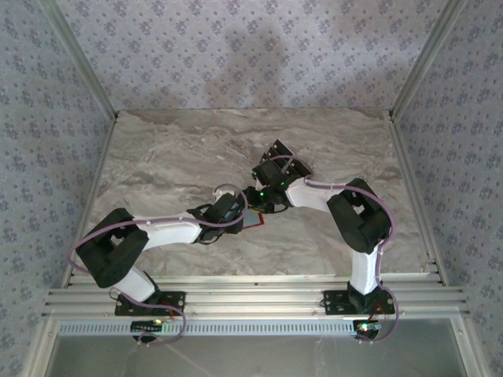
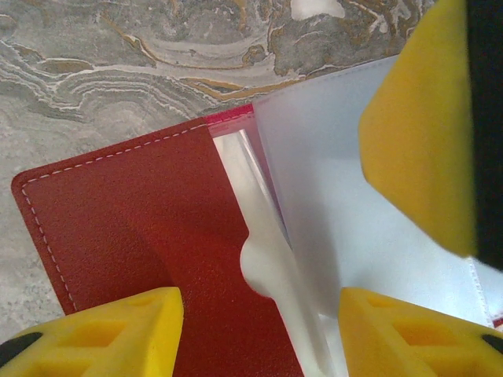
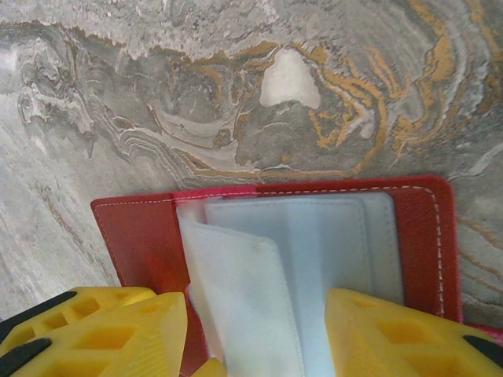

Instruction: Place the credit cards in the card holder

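Marbled grey-tan counter (image 3: 157, 94), floral-papered walls (image 1: 236, 47). Red card holder (image 2: 134, 220) open, flat. Left end effector (image 2: 259, 330), right end effector (image 3: 255, 330) half-wide over it.

Both the left arm (image 1: 169, 229) and the right arm (image 1: 346, 208) are built of white tubular links joined by bulky black joint housings. A thin lilac cable (image 1: 377, 206) loops along each arm behind its gripper (a small green light (image 1: 259, 191) glows on the black wrist just behind the right gripper (image 1: 263, 206)). The left gripper (image 2: 259, 338) has bright yellow wedge-shaped fingers (image 2: 102, 330) with hollow ribbed pockets and black trim at their bases; the right gripper's fingers (image 3: 393, 338) match.
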